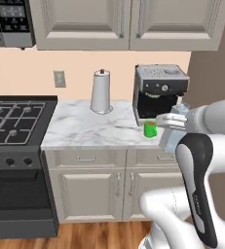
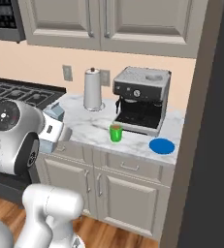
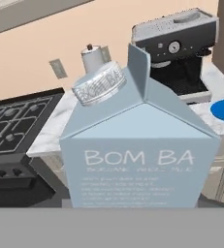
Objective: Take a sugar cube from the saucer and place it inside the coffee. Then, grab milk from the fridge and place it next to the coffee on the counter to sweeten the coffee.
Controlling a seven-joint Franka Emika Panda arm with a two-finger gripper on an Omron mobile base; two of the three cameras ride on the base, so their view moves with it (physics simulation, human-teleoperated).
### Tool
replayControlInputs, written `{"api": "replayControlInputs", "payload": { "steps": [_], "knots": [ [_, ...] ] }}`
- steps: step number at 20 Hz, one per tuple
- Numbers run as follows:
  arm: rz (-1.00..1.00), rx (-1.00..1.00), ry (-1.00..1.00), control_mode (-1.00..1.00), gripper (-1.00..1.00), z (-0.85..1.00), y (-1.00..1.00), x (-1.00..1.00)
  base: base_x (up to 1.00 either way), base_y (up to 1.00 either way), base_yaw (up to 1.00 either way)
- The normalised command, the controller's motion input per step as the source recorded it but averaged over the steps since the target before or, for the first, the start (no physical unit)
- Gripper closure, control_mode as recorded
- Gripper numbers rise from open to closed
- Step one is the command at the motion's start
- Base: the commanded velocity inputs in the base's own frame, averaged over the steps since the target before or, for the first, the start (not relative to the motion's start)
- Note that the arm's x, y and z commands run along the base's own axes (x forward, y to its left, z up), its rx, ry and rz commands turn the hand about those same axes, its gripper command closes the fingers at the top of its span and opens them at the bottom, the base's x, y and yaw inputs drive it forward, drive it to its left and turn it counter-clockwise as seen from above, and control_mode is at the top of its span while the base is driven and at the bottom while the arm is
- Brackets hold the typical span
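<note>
Milk (image 3: 140, 160), a pale blue-white carton with a ridged round cap, sits right in front of the hand camera, upright and close enough to hide the fingers; in the right base view the same carton (image 2: 53, 127) shows at the end of the arm, in front of the tabletop's (image 2: 91, 127) left end, off the marble. The end effector (image 2: 56, 131) appears closed on the carton with its jaws held wide, though the contact itself is hidden. Coffee in the green mug (image 2: 116, 132) stands on the marble tabletop just in front of the espresso machine (image 2: 140, 99). To its right lies the blue saucer (image 2: 162, 146), apart from the mug. A paper-towel roll (image 2: 92, 90) stands upright at the back beside the machine, and a black stove (image 1: 14, 121) adjoins the tabletop.
</note>
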Motion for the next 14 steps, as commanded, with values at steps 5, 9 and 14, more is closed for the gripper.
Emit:
{"api": "replayControlInputs", "payload": {
  "steps": [5, 9, 14],
  "knots": [
    [0.0, 0.0, 0.0, 1.0, 1.0, 0.0, 0.0, 0.0, 0.79, 0.7, -0.04],
    [0.0, 0.0, 0.0, 1.0, 1.0, 0.0, 0.0, 0.0, 0.21, 0.49, -0.13],
    [0.0, 0.0, 0.0, 1.0, 1.0, 0.0, 0.0, 0.0, -0.04, 0.15, -0.12]
  ]
}}
